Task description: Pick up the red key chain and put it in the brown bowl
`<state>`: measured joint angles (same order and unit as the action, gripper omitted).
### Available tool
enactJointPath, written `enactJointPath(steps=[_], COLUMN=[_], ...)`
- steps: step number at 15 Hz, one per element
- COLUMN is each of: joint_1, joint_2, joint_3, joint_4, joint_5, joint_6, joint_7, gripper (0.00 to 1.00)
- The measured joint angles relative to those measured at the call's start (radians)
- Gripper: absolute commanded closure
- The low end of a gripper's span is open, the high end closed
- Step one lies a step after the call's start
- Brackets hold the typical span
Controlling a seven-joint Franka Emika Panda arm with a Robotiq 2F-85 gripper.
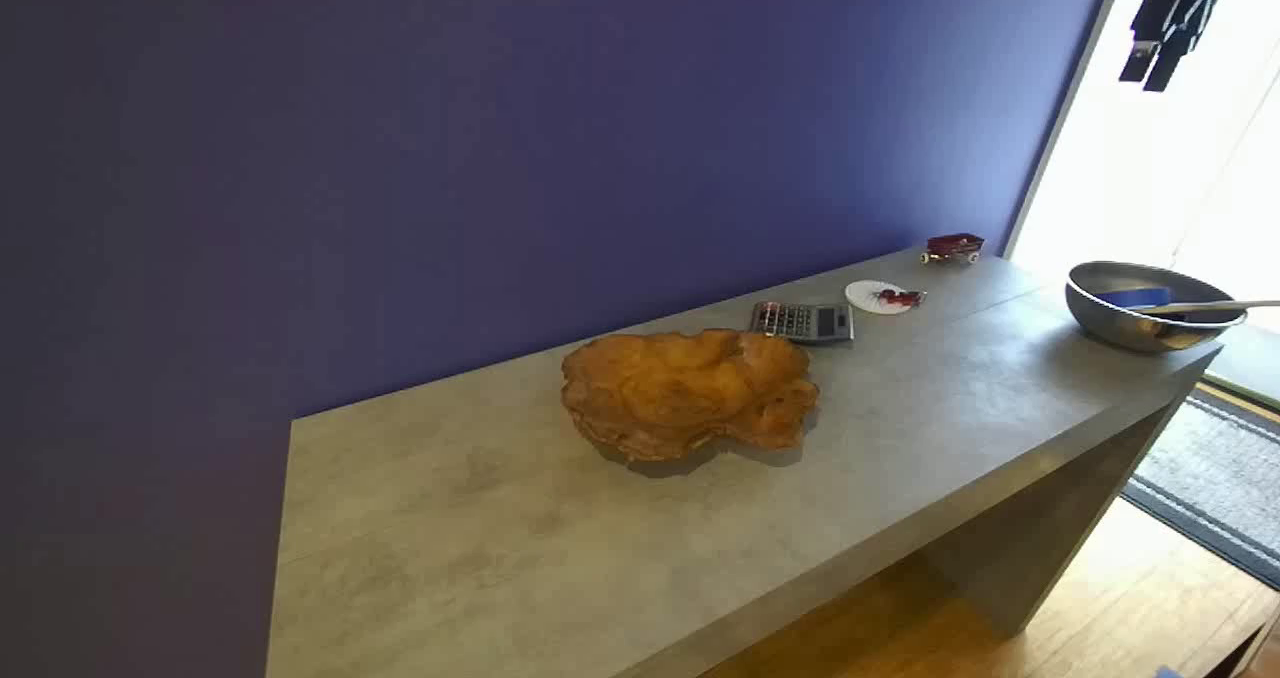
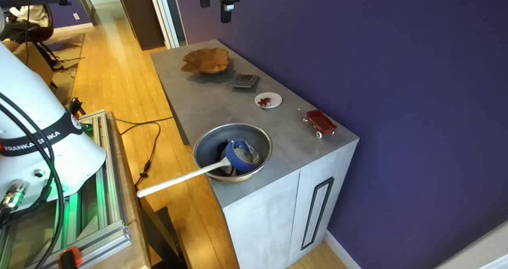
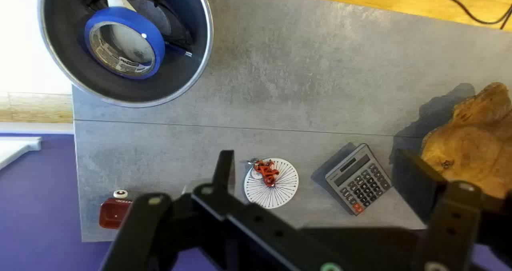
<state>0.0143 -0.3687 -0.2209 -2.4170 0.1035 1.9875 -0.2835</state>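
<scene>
The small red key chain (image 3: 267,172) lies on a white round disc with dark radiating lines, its metal ring over the disc's edge in the wrist view. It also shows in both exterior views (image 1: 903,298) (image 2: 263,102). The brown bowl (image 1: 690,388), wide with a wavy rim, stands on the grey counter farther along; it shows in an exterior view (image 2: 206,60) and partly at the right of the wrist view (image 3: 476,139). My gripper (image 3: 324,167) is open and empty, high above the counter; its fingers hang at the top of both exterior views (image 1: 1148,70) (image 2: 215,10).
A grey calculator (image 3: 359,179) lies between the disc (image 3: 276,195) and the brown bowl. A red toy wagon (image 2: 320,122) stands near the counter's end by the purple wall. A grey metal bowl (image 2: 200,158) holds blue tape and a long pale handle (image 2: 178,181) that sticks out over its rim.
</scene>
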Motion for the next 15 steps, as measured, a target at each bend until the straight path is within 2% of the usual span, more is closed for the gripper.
enactJointPath(steps=[7,11,13,15], joint_1=[-0.003,0.038,0.095,0.17], joint_2=[0.001,0.006,0.021,0.057], joint_3=[0.006,0.034,0.049,0.049], joint_4=[-0.002,-0.092,-0.169,-0.244], joint_5=[0.01,0.18,0.263,0.356], joint_6=[0.013,0.303,0.451,0.549], joint_7=[-0.003,-0.07,-0.156,-0.292], gripper=[0.0,0.0,0.0,0.0])
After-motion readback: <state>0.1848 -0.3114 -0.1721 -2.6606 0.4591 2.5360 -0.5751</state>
